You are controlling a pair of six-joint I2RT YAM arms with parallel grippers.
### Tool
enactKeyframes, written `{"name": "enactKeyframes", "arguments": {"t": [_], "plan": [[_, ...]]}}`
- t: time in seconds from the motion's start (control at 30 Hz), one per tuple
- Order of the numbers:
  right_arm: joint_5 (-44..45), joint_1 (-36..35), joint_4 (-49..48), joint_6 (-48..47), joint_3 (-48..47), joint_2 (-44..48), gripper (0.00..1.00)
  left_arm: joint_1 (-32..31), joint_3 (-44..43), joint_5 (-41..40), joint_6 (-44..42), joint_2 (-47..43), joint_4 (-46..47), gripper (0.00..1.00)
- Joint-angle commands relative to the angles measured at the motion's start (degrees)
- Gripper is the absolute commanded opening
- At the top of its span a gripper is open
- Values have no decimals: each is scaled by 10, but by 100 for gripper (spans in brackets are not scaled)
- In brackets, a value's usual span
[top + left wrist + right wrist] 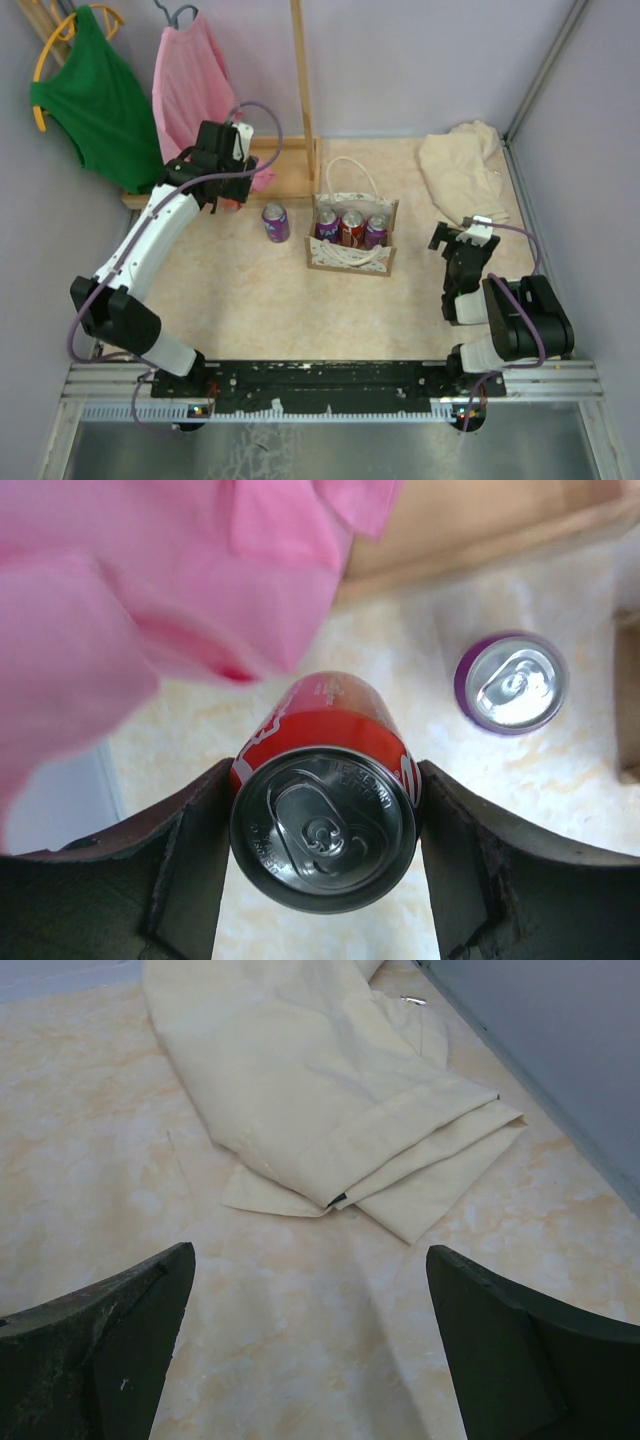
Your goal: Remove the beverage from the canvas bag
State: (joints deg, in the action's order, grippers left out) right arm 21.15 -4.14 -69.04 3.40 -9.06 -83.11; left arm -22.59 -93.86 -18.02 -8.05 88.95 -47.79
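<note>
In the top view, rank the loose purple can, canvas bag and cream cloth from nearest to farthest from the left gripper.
1. loose purple can, just right of the left gripper holding the red can.
2. canvas bag, table centre.
3. cream cloth, far right corner.

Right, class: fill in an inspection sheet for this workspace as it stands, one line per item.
Surface: beige marbled table, no spills seen.
Job's things: canvas bag upright mid-table with three cans inside; purple can standing on the table left of it; red can held beside the pink garment.
Clutter: cream cloth crumpled at far right.
Jaws: left jaws shut on the red can; right jaws open and empty above bare table near the cloth.
Cables: purple cable along each arm, clear of the bag.
Surroundings: pink garment and green garment hanging by a wooden rack at the back.
</note>
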Motion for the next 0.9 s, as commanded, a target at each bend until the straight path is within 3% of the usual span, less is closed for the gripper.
{"name": "enactKeyframes", "arguments": {"t": [0.0, 0.33, 0.6, 0.87], "plan": [[10, -5, -25, -7, -8, -1, 99, 32, 100, 34, 36, -36, 102, 0], [10, -5, -25, -7, -8, -1, 99, 46, 298, 46, 93, -79, 263, 0], [10, -5, -24, -7, -8, -1, 99, 51, 336, 3, 126, -64, 335, 0], [10, -5, -25, -7, -8, -1, 99, 75, 345, 30, 141, -27, 381, 0]]}}
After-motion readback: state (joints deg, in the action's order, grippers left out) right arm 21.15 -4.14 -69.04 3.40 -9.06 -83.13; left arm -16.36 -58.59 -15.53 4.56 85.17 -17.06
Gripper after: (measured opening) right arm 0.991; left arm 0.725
